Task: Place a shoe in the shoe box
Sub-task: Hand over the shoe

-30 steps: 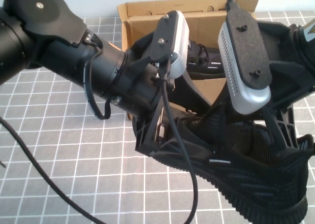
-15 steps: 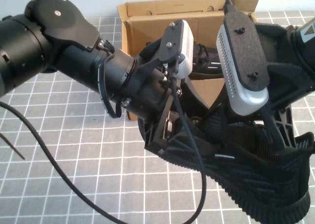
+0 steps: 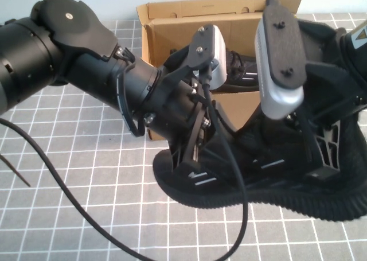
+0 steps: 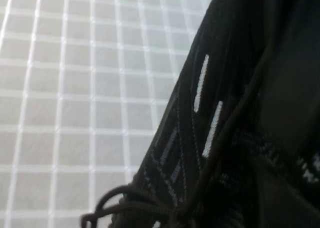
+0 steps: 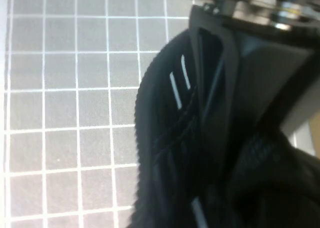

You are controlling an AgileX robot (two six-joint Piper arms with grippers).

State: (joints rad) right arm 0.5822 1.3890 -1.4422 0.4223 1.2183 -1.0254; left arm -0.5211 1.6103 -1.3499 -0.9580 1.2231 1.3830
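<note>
The shoe (image 3: 258, 183) is held up above the mat just before the box (image 3: 241, 26) — not yet in, though a look-alike shoe (image 3: 241, 69) seems already inside. The left gripper (image 3: 192, 163) and right gripper (image 3: 318, 158) both sit at the shoe; which of them clamps it cannot be told.

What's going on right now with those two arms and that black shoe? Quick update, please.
Left gripper and right gripper both at the shoe, just in front of the shoe box. Second sneaker already inside. Nothing blocking the box.
</note>
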